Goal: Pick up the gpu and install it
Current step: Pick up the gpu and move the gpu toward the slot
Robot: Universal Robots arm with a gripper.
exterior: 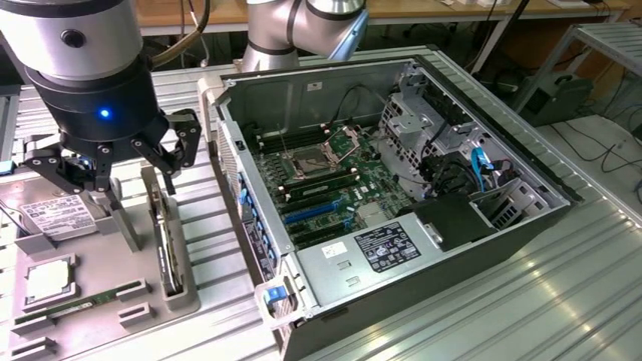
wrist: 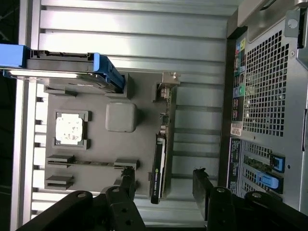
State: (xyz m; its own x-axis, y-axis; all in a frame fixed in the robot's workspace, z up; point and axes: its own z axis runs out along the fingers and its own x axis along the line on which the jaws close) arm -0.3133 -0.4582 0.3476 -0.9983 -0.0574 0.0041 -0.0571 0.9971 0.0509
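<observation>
Gripper [exterior: 125, 169] jaws apart over gpu [exterior: 165, 241], edge-on at parts tray [exterior: 101, 259] edge nearest PC case [exterior: 452, 293]. Centre card between fingers [wrist: 199, 185], square to board.

Under your gripper [wrist: 163, 174] you see a matt grey plastic tray [wrist: 96, 144] resting on a ribbed, shiny bare-metal table [wrist: 134, 24].

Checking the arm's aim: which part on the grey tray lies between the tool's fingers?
The gpu, the dark edge-on card on the tray's edge nearest the computer case; hard drive, CPU and RAM stick lie aside.
</observation>
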